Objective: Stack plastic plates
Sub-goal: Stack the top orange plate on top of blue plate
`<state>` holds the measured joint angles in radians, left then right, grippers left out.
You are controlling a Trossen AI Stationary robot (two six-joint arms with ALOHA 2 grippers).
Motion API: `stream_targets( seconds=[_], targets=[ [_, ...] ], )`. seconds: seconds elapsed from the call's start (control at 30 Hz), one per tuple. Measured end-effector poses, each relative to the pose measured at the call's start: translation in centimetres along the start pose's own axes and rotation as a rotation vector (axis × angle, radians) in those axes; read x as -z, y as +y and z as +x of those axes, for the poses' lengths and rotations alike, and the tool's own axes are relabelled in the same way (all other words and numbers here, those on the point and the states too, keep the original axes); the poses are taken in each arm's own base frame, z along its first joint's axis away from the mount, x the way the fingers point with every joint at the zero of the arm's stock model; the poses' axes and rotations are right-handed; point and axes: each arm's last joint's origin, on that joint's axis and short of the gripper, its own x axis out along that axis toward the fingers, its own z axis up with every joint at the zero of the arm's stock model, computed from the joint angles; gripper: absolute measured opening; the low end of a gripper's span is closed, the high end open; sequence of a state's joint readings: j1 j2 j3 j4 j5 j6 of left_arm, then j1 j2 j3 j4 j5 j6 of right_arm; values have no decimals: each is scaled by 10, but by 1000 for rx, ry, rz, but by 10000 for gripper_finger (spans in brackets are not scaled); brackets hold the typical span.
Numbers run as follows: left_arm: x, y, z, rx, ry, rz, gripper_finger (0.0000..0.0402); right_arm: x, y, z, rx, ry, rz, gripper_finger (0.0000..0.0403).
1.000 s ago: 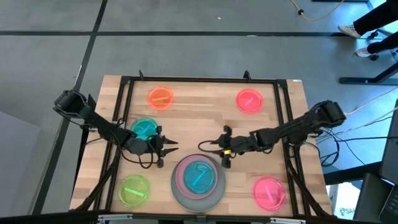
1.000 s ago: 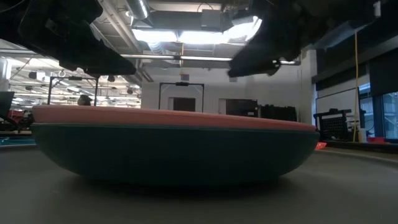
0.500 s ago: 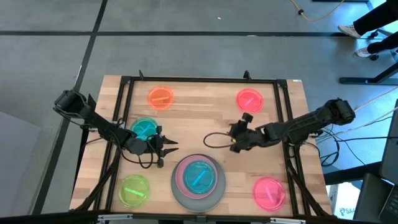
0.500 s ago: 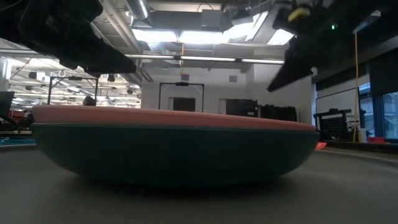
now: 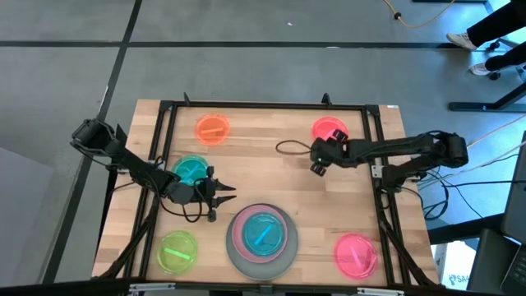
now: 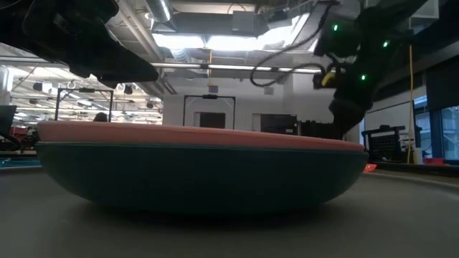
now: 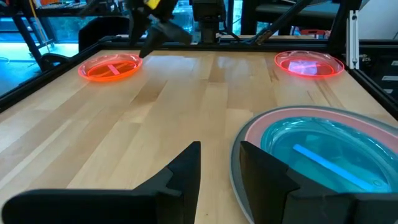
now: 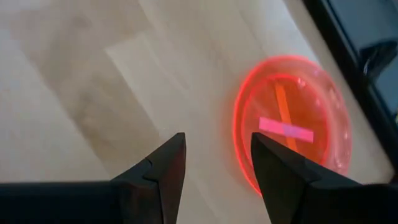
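Right claw (image 5: 317,162) now beside hot-pink plate (image 5: 327,129)

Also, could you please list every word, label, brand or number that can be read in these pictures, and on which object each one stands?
None: no readable text appears in any view.
The plates carry only plain strips, for example the hot-pink plate and the teal plate on the stack; no letters show on them.

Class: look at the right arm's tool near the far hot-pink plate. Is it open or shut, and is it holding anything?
Open and empty. In the wrist view the right tool shows a clear gap between its fingers, with bare wood there; the hot-pink plate lies flat beside it.
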<state>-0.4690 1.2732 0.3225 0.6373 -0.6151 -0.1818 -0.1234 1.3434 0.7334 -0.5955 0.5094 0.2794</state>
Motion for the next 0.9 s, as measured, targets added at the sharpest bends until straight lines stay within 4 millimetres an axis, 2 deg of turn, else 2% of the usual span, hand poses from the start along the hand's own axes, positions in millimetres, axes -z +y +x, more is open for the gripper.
stream_targets(
  seconds=[0.37,0.53,0.73,0.9],
  targets=[
    [0,0,0,-1,0,0,105,14,-25,32,2,42,86,175],
    [0,2,1,-12,0,-3,105,18,-30,45,-69,10,110,175],
    [0,2,1,-12,0,-3,105,22,-36,62,-45,18,135,174],
    [0,2,1,-12,0,-3,105,24,-40,76,-38,55,154,148]
  ],
)
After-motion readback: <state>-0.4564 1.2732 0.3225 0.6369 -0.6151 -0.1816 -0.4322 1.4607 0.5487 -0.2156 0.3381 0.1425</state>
